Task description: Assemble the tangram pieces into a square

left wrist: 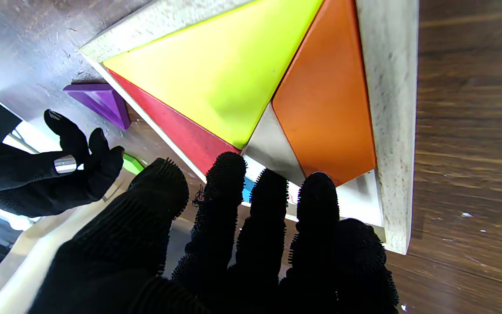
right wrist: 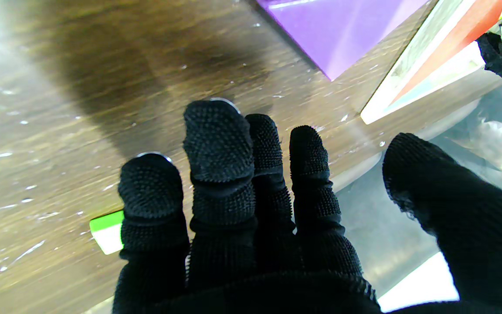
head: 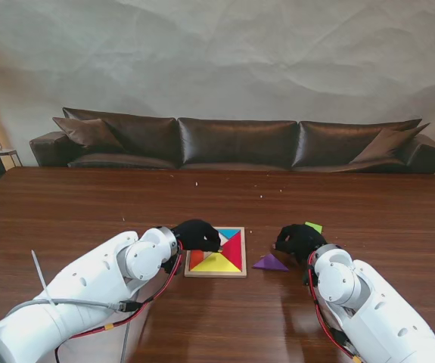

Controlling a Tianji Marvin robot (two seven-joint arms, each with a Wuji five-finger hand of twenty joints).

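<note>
The wooden tray [head: 215, 273] holds a yellow triangle [head: 217, 263], a red triangle [head: 234, 245], an orange piece [head: 195, 261] and a blue piece [head: 229, 233]. My left hand [head: 197, 234] lies over the tray's far left corner, open, with its fingertips [left wrist: 316, 192] on the orange piece [left wrist: 325, 109] and a bare white gap. A purple triangle [head: 270, 262] rests on the table just right of the tray. My right hand [head: 299, 240] hovers beyond it, open and holding nothing. A green piece [head: 314, 227] lies by its far side, and in the right wrist view it [right wrist: 107, 229] peeks out beside the little finger.
The dark wooden table [head: 88, 219] stretches wide on both sides. A brown leather sofa [head: 240, 144] stands behind its far edge. Red and grey cables [head: 126, 311] hang along my left forearm.
</note>
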